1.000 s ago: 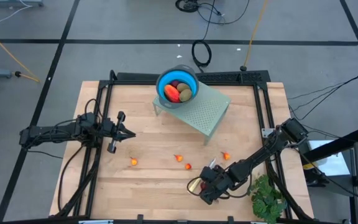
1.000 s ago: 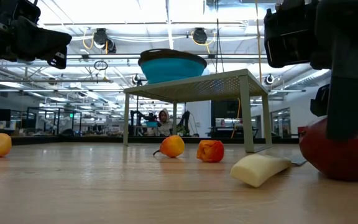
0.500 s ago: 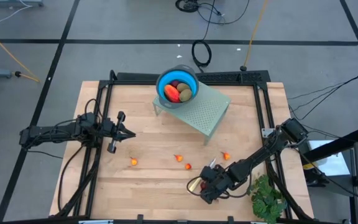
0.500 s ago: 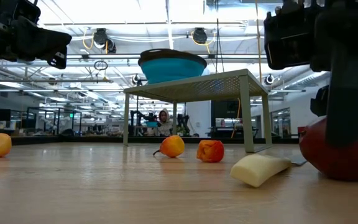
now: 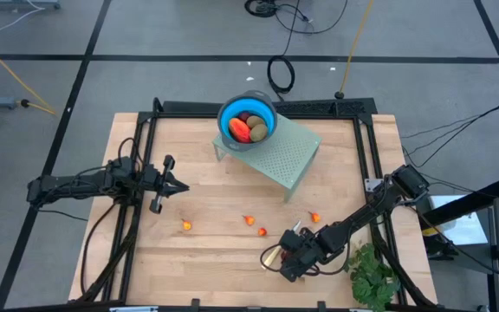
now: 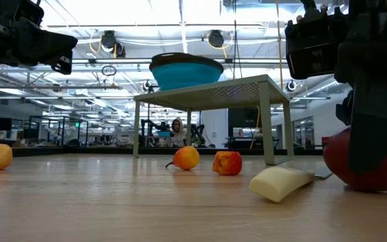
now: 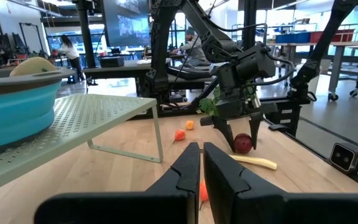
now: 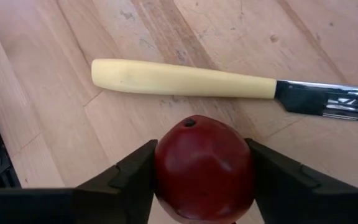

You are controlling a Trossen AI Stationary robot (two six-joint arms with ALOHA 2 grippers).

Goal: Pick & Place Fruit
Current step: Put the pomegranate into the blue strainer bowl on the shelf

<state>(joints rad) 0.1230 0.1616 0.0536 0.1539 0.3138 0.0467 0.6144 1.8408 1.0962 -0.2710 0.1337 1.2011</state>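
Note:
A dark red ball (image 8: 204,165) sits between the fingers of my right gripper (image 5: 289,260) near the table's near edge, beside the pale-handled knife (image 8: 179,78). The blue bowl (image 5: 247,119) on the green perforated stand (image 5: 280,154) holds a red-orange piece (image 5: 239,130), another dark red ball (image 5: 244,116) and brownish-green ovals (image 5: 259,126). Tiny orange-red pieces (image 5: 185,224) (image 5: 249,220) (image 5: 315,217) lie on the wood. My left gripper (image 5: 178,185) hovers shut over the table's left half, clear of everything. My right gripper pinches the dark red ball's two opposite sides (image 8: 163,171) between its fingers (image 8: 129,177), coming from above and slanting down. The ball's stem dimple (image 8: 189,122) faces the knife. In the low view the ball's underside (image 6: 371,187) is at the table top.
The knife's blade (image 8: 328,99) points toward the far right. A leafy green bunch (image 5: 372,276) lies at the near right corner, just right of my right arm. Dark frame rails run along the table's left, right and far edges. Bare wood lies between stand and pieces.
My right gripper has sunk a little lower over the dark red ball, its finger now covering more of the ball in the low view. The ball and knife stay where they were.

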